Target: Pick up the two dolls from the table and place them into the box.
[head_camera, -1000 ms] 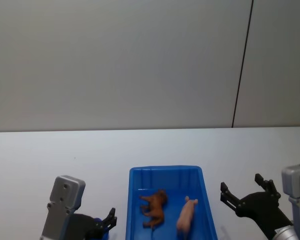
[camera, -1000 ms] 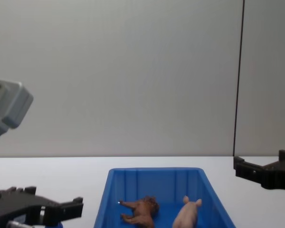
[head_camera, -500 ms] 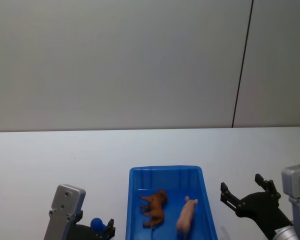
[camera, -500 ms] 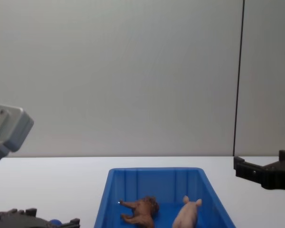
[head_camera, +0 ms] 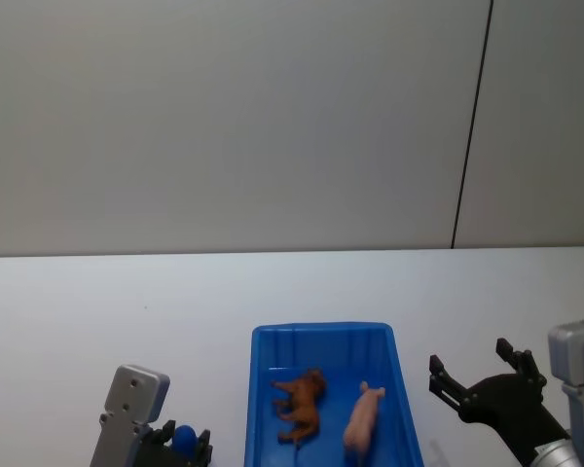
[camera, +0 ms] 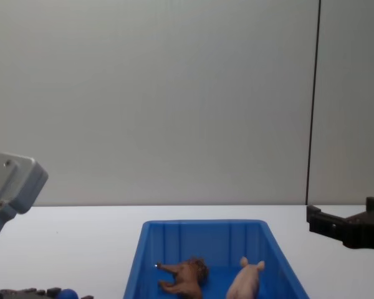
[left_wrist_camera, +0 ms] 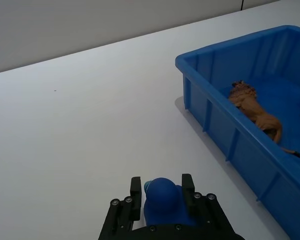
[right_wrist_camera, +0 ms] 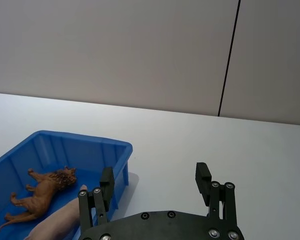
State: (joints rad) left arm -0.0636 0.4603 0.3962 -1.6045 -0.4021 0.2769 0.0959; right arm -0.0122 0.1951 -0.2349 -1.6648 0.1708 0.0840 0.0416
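Both dolls lie inside the blue box (head_camera: 323,336): the brown maned doll (head_camera: 299,402) on its side and the pale pink pig doll (head_camera: 363,421) beside it. The left wrist view shows the brown doll (left_wrist_camera: 255,108) within the box (left_wrist_camera: 210,107). The right wrist view has the brown doll (right_wrist_camera: 42,193) and the pig (right_wrist_camera: 55,222) in it. My left gripper (left_wrist_camera: 161,189) hangs low over the table (head_camera: 97,311) left of the box, closing on a small blue toy figure. My right gripper (head_camera: 485,374) hovers open and empty right of the box.
The white tabletop (left_wrist_camera: 80,115) spreads wide on the box's left and far sides. A grey wall (head_camera: 224,117) with a dark vertical seam stands behind the table. From the chest, the box (camera: 202,227) sits centred, the right gripper (camera: 343,225) at the right edge.
My left arm has drawn back and lower toward the near edge, and the blue toy figure now shows between its fingers. The right gripper, box and dolls have not moved.
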